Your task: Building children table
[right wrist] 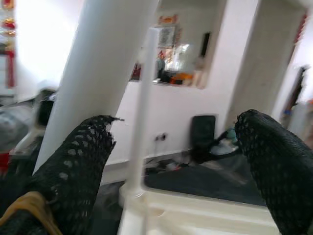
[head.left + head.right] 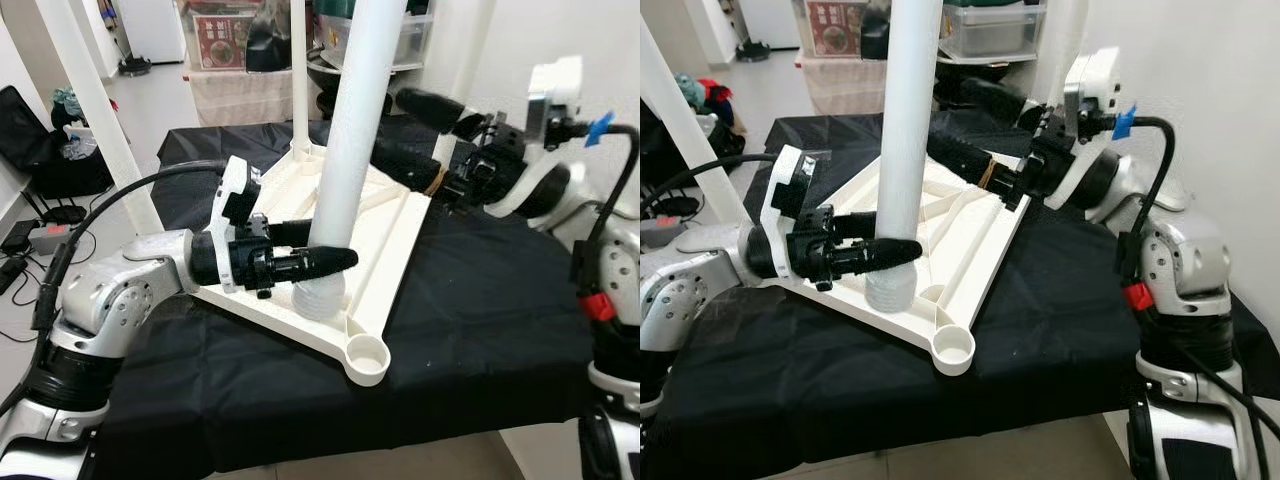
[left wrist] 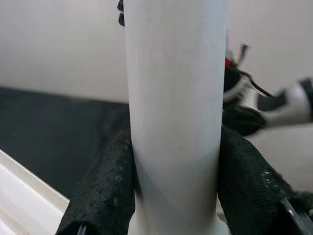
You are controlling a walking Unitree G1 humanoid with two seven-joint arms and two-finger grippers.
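Roughly centre: black cloth (image 2: pixel 480 330) covers a work surface; on it lies the white tabletop frame (image 2: pixel 385 215), upside down, ribs up, tilted w/ its near corner socket (image 2: pixel 367 352) at the cloth's front edge. White table leg (image 2: pixel 345 150) is held near-upright over the frame's near side, threaded base (image 2: pixel 318 297) visible just above the frame. Three more white legs rise from the other corners, one (image 2: pixel 299 75) behind the main leg. Left gripper (image 2: pixel 325 247) comes in from the robot's left, fingers (image 3: pixel 105 191) pinching the leg low down, one pad each side. Right gripper (image 2: pixel 975 155) reaches over the frame's far right edge, fingers (image 1: pixel 78 166) spread apart, nothing between them. Clutter + storage boxes on floor behind.
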